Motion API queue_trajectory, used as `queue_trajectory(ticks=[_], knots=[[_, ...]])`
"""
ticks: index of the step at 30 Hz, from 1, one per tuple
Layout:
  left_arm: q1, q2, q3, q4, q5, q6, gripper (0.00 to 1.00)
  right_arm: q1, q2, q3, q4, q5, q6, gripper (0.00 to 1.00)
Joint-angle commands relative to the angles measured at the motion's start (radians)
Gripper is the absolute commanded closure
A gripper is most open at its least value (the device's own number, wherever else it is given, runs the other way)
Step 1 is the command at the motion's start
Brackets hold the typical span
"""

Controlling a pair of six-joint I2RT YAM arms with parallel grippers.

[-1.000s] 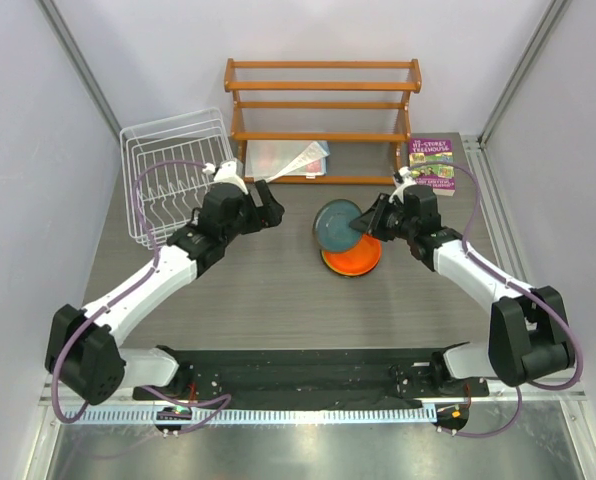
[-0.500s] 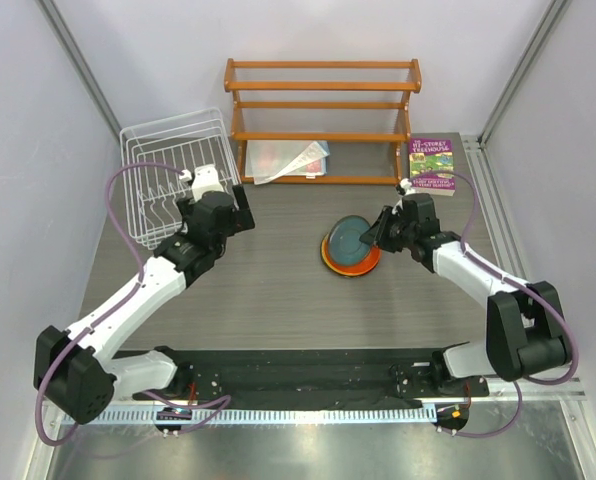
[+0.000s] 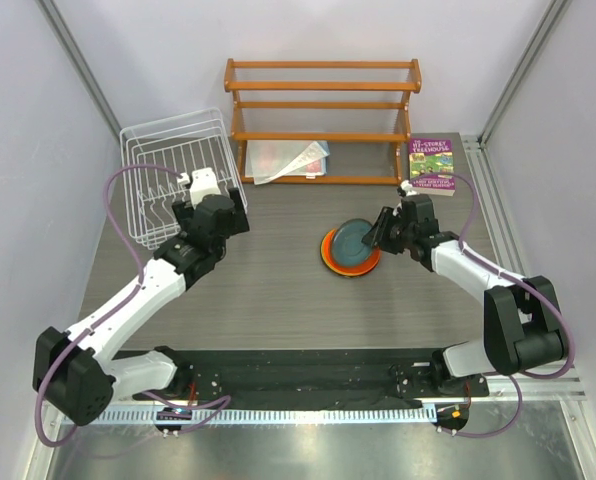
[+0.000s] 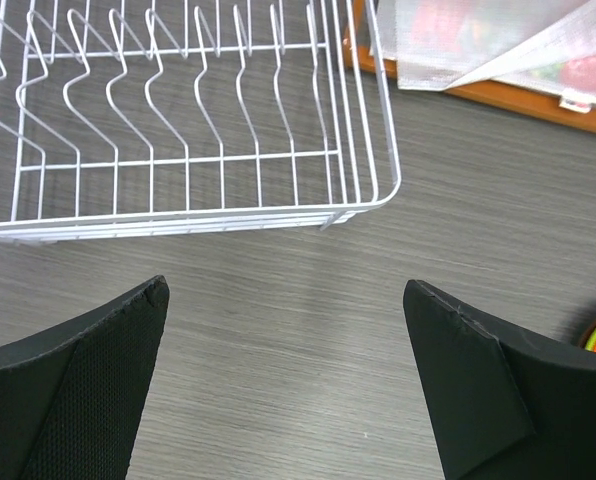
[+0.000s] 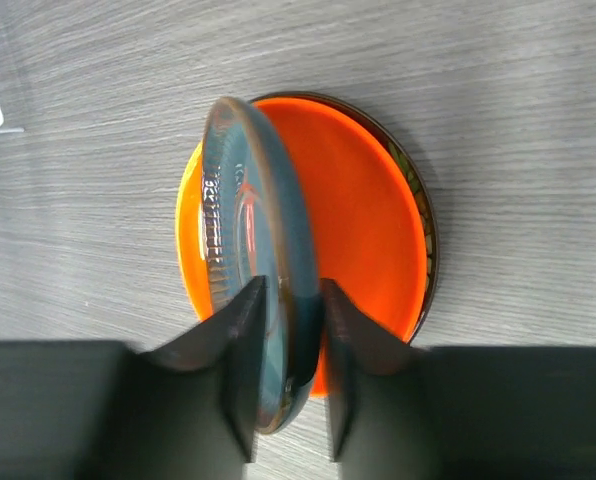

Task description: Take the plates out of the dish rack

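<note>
While right fingers [image 5: 240, 365] clasp the teal plate [image 5: 253, 230], dish rack [image 4: 218, 214] stands well apart.

Grey wood-grain table [image 3: 268, 290] carries: dish rack [image 3: 168, 165] upper left, wooden shelf [image 3: 323, 105] top centre, book [image 3: 432, 165] upper right, plate stack [image 3: 350, 250] centre.

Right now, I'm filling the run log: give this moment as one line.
left hand: open, empty, by rack | right hand: gripping teal plate rim, tilted over orange plate | rack: no plates seen
</note>
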Motion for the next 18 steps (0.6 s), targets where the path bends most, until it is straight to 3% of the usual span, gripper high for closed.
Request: queue_trajectory(ticks=[1, 4, 11, 18], knots=[[0.001, 0.045, 0.021, -0.017, -0.054, 0.006, 0.01, -0.001, -0.003, 0.036, -0.002, 0.032, -0.034, 0.55], [0.001, 0.057, 0.026, -0.014, -0.053, -0.003, 0.00, -0.001, 0.008, 0.056, -0.051, 0.046, -0.060, 0.47], [0.001, 0.070, 0.029, -0.012, -0.057, -0.002, 0.01, 0.021, 0.023, 0.116, -0.169, 0.091, -0.125, 0.43], [0.003, 0.086, 0.022, -0.019, -0.093, -0.012, 0.01, 0.068, 0.019, 0.177, -0.252, 0.244, -0.151, 0.31]])
